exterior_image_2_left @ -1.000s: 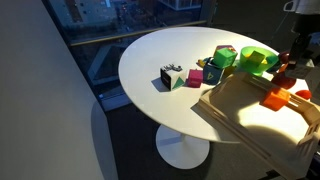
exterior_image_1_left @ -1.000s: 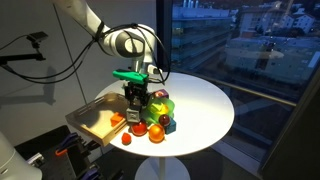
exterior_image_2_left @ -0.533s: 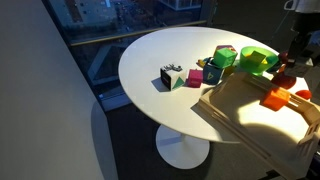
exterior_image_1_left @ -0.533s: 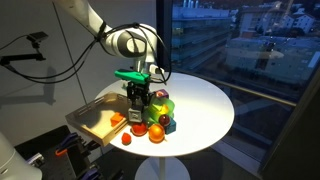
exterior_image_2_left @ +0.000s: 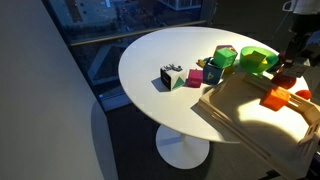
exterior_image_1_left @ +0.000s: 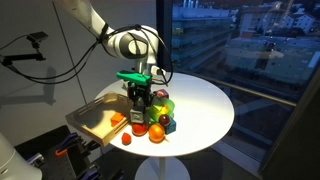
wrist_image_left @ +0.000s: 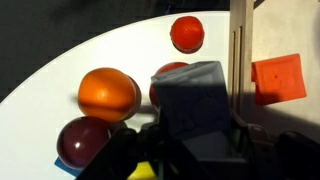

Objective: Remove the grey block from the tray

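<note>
In the wrist view the grey block (wrist_image_left: 190, 95) sits between the dark jaws of my gripper (wrist_image_left: 197, 150), which is shut on it. The block hangs over the white table just beside the light-wood tray's edge (wrist_image_left: 238, 50), above a cluster of balls. In an exterior view my gripper (exterior_image_1_left: 139, 100) hovers at the tray's (exterior_image_1_left: 92, 120) table-side edge. In the other exterior view the tray (exterior_image_2_left: 245, 112) fills the right side and the gripper (exterior_image_2_left: 288, 68) is near the frame's edge; the block is too small to make out there.
An orange ball (wrist_image_left: 108, 92), a dark red ball (wrist_image_left: 82, 140) and a small red ball (wrist_image_left: 186, 33) lie on the round white table (exterior_image_2_left: 160, 50). An orange block (wrist_image_left: 277, 78) lies in the tray. Green blocks (exterior_image_2_left: 255, 60), a pink block (exterior_image_2_left: 212, 74) and a patterned cube (exterior_image_2_left: 172, 76) stand nearby.
My gripper has shifted slightly away from the tray with the grey block still in it. Nothing else has moved.
</note>
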`<state>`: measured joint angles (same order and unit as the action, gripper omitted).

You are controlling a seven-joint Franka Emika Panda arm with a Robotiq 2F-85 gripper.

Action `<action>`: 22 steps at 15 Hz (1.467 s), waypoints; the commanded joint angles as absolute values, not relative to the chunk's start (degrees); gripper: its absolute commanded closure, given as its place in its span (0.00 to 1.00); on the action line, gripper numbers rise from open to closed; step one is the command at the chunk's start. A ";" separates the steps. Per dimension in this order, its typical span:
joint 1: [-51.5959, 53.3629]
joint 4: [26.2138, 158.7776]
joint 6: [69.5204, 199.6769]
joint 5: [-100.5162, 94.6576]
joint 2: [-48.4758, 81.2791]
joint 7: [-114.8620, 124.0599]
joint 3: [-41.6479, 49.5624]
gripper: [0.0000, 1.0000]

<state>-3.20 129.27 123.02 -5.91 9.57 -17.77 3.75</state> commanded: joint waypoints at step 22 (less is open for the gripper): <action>-4.36 128.39 121.07 -4.08 6.92 -18.89 3.38 0.00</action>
<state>-3.39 128.65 122.96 -5.86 9.25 -17.74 3.80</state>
